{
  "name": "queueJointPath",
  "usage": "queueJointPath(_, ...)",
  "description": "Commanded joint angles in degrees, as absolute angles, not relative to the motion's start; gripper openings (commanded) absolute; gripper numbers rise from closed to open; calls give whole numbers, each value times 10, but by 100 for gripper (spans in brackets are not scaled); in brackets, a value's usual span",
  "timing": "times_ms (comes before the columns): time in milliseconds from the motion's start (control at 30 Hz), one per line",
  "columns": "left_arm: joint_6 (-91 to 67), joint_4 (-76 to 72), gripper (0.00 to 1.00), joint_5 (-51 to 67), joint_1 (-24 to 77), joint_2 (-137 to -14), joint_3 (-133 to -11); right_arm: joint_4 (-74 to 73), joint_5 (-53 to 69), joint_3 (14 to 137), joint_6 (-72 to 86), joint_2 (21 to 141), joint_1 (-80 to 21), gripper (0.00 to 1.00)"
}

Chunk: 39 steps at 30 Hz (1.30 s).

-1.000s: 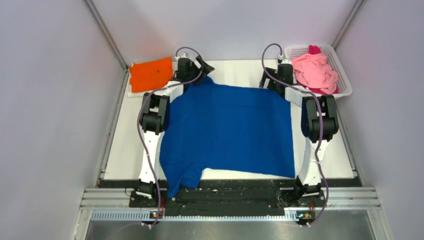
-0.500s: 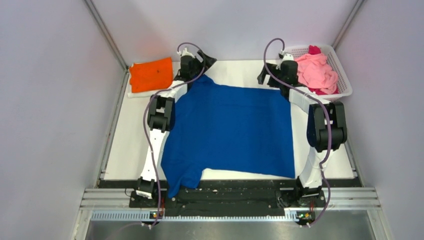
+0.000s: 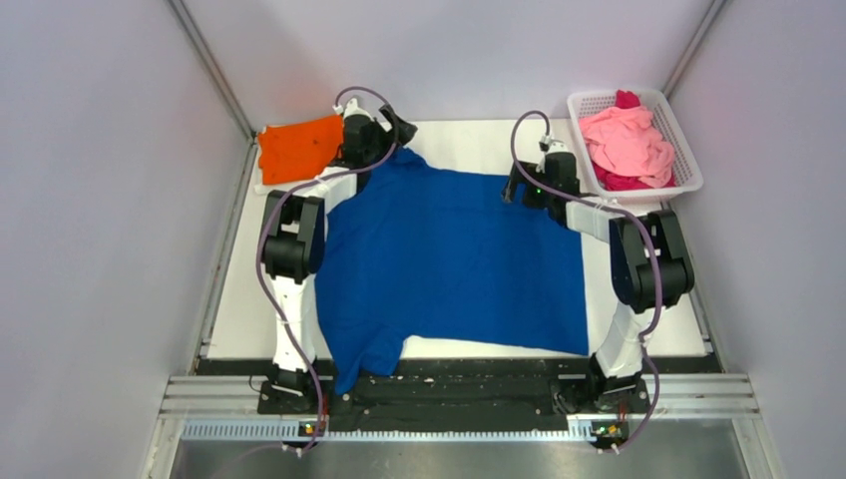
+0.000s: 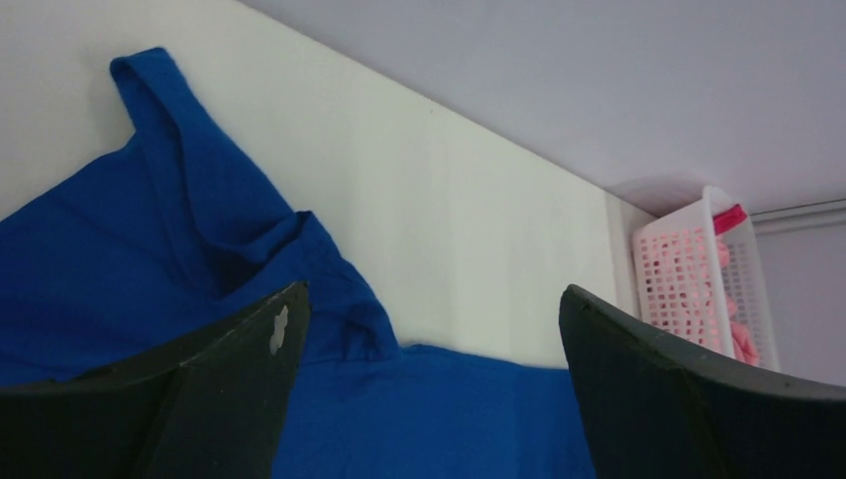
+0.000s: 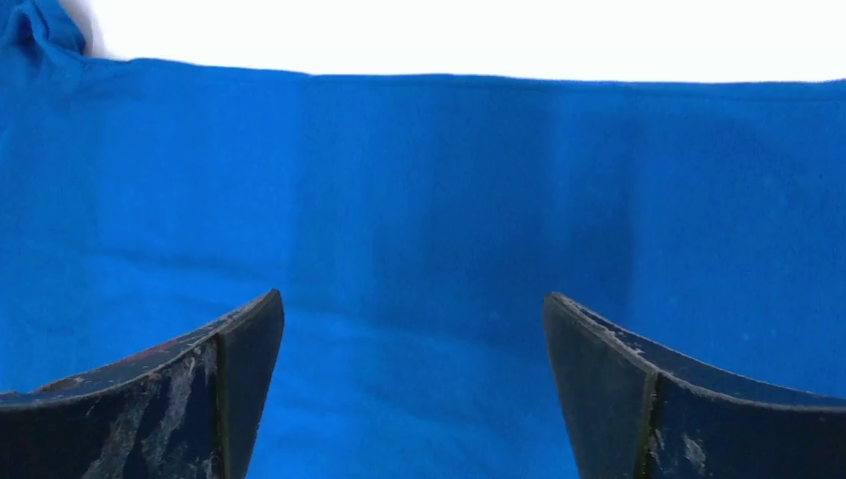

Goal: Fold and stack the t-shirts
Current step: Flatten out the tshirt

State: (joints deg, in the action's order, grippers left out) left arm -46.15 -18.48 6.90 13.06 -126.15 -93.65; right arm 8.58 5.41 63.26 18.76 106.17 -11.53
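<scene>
White table (image 3: 469, 135), blue t-shirt (image 3: 454, 259) beneath right claw (image 5: 411, 304)

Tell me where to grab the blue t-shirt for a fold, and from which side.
Pinch the blue t-shirt along its far edge, one end per arm, coming down from above. It lies flat, and that edge sits exposed on the white table, with the left gripper and right gripper hovering open over it. The far-left sleeve is rumpled, so probably grip beside it.

Parted jaws frame the blue t-shirt (image 4: 110, 269) rumpled on the white table (image 4: 449, 220).
</scene>
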Motion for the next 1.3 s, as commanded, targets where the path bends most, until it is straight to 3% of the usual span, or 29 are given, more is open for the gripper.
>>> queueJointPath(0, -470, -156, 99, 36, 131, -1271, -936, 120, 46, 619, 201, 1012, -126, 99)
queueJointPath(367, -486, -33, 99, -27, 137, -1316, -1003, 107, 35, 617, 197, 1012, -127, 99)
queueJointPath(1033, -526, -67, 99, -3, 139, -1446, -1179, 91, 23, 619, 189, 1023, -127, 99)
queueJointPath(1267, -556, -80, 99, -50, 148, -1534, -1323, 77, 18, 632, 189, 1033, -127, 99)
